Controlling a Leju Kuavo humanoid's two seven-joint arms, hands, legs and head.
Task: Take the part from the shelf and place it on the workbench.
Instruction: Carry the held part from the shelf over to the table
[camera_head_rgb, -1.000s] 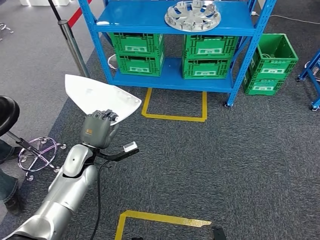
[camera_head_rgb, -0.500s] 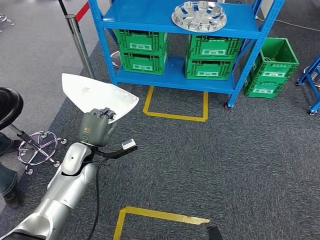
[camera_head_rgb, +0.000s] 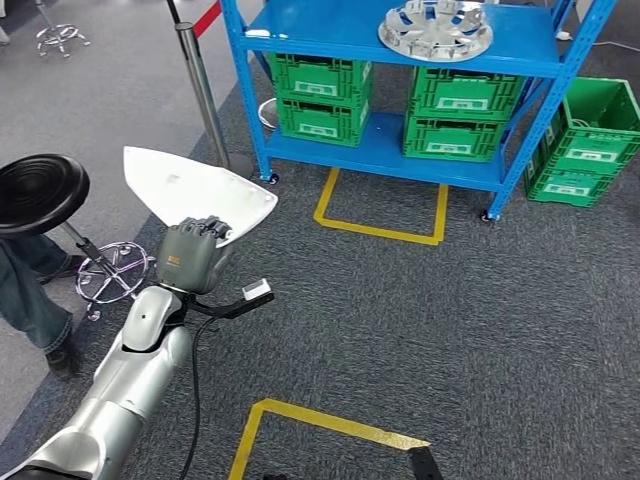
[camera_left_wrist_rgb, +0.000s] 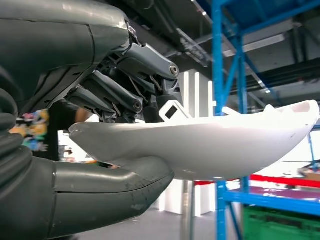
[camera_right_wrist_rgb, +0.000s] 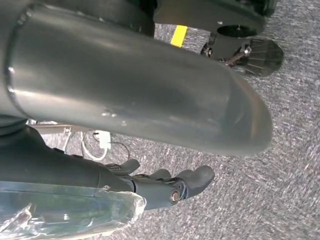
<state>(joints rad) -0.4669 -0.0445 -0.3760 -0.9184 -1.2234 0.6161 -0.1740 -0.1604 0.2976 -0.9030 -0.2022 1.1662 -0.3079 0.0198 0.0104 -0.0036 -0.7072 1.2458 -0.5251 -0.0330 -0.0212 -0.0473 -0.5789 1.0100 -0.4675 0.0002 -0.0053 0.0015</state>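
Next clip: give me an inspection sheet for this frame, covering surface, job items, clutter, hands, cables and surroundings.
Surface: grey carpet with yellow tape outlines; workbench nothing seen.
Job items: white part off the shelf, held in the air.
Clutter: wheel cover on blue shelf; green crates below.
Hands: left robot hand grips the part's edge; right robot hand hangs above the carpet, holding nothing.
Cables: black cable along the left arm.
Surroundings: black stool, a person's leg, barrier post.
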